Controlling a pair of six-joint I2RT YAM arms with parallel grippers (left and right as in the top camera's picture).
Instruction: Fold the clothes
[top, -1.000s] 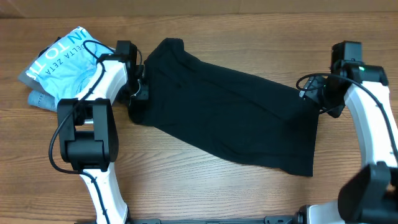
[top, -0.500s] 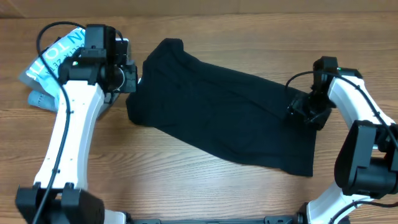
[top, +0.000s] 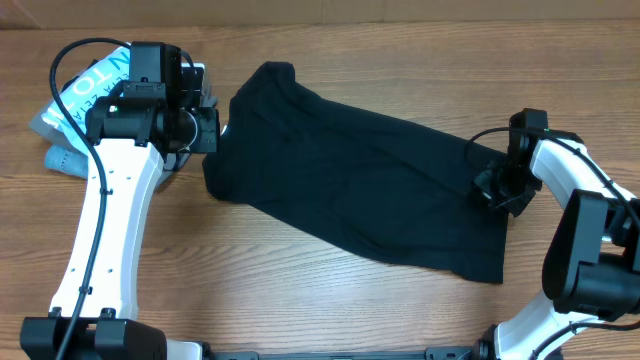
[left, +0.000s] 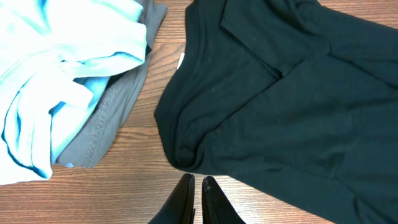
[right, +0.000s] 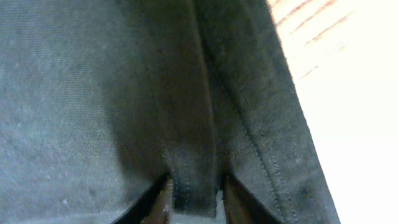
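Wood-grain counter (top: 330, 310) carries the black garment (top: 350, 190) across its middle. Right fingers (right: 155, 202) are closing on its right hem. Left fingers (left: 182, 200), nearly together and empty, hover beside its left corner, so a fold from the right looks ready.

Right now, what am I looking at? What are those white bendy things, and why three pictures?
Those are two robot arms with pinching fingers. One camera looks down on the wooden table; another rides on each wrist. A black garment lies spread out, with a light blue shirt and a grey garment bunched beside it. The right gripper is closing on a fold at the black garment's edge. The left gripper is shut and empty, near the other end.
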